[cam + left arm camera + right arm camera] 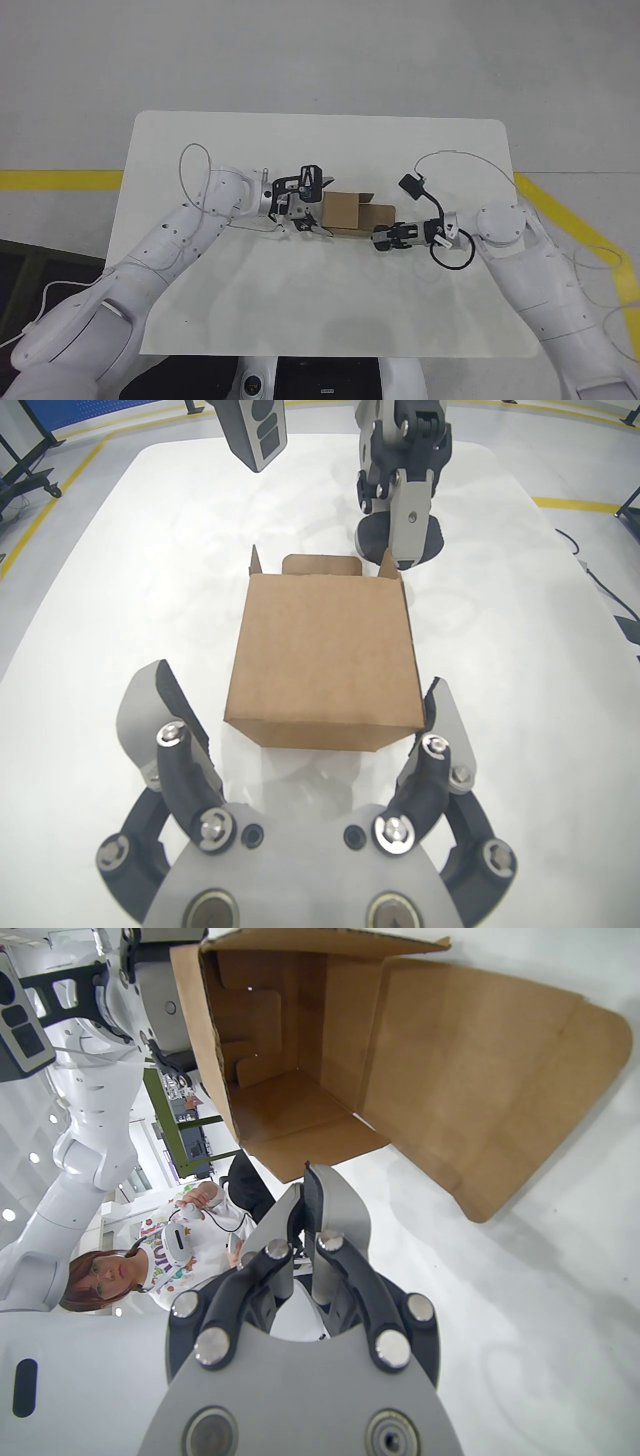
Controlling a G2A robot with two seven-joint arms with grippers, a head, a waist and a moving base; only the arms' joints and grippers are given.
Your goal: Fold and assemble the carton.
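A brown carton [345, 210] lies on its side in the middle of the white table. In the left wrist view its closed end [325, 660] faces my left gripper [299, 677], which is open, one finger on each side of the near corners; contact is not clear. The far end is open, with side flaps and a tuck flap [320, 565] sticking out. My right gripper [306, 1175] is shut with nothing between its fingers, its tip at the edge of a flap [310, 1148] at the open mouth. A large flap [490, 1103] lies flat on the table. The right gripper [380, 238] sits at the carton's right end.
The white table [200, 300] has bare surface all around the carton. Thin cables [455, 160] loop off both arms above the table. Yellow floor tape [60, 180] runs past the table's sides.
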